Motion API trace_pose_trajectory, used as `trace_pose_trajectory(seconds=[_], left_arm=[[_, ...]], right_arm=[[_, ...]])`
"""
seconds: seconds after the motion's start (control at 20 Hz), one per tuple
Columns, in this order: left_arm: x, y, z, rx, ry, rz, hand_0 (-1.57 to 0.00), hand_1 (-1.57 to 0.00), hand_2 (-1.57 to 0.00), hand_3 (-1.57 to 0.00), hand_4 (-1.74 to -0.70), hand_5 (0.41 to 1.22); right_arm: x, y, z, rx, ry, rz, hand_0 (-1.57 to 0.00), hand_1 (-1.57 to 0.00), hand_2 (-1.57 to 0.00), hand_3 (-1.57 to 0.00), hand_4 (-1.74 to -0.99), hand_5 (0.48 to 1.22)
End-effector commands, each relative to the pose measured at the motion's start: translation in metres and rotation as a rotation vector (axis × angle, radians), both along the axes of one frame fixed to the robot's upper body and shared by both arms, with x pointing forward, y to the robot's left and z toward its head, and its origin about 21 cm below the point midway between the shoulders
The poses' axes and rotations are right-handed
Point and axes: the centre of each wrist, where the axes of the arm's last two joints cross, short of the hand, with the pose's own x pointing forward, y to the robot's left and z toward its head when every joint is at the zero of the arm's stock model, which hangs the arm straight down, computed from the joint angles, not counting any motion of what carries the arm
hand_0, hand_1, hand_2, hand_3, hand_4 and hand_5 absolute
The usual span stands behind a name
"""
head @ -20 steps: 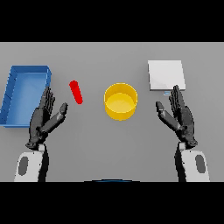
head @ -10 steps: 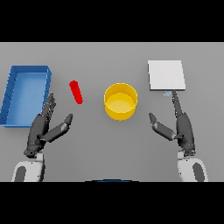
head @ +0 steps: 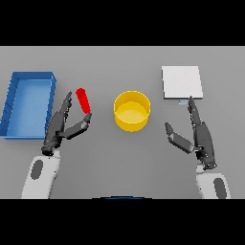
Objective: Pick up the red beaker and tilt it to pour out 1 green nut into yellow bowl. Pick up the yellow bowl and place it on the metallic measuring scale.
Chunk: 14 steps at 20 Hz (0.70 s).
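Left hand (head: 61, 128) open, thumb and fingers spread just beside the red beaker (head: 83, 100), not yet gripping; right hand (head: 198, 135) open, idle near the measuring scale (head: 182, 82); yellow bowl (head: 131, 110) between them; risk: closing off-centre could knock the beaker away.

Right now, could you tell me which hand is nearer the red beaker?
Left. The left hand sits just beside the beaker, fingers open around it; the right hand is far across the bowl.

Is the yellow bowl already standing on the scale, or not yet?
Not yet. The yellow bowl stands on the grey table, apart from the scale.
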Motion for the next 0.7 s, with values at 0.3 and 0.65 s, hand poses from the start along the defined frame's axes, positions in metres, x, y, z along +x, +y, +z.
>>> trace_pose_trajectory(seconds=[0.3, 0.65], left_arm=[[0.033, 0.0, -0.009, -0.009, -0.008, -0.008, 0.0, 0.0, 0.0, 0.0, -1.28, 0.68], [0.056, -0.014, -0.01, 0.011, 0.011, -0.033, 0.0, 0.0, 0.0, 0.0, -1.29, 0.686]], right_arm=[[-0.001, -0.005, 0.001, -0.016, 0.005, -0.009, 0.0, 0.0, 0.0, 0.0, -1.267, 0.635], [-0.003, -0.002, 0.001, -0.016, 0.005, -0.012, 0.0, 0.0, 0.0, 0.0, -1.267, 0.644]])
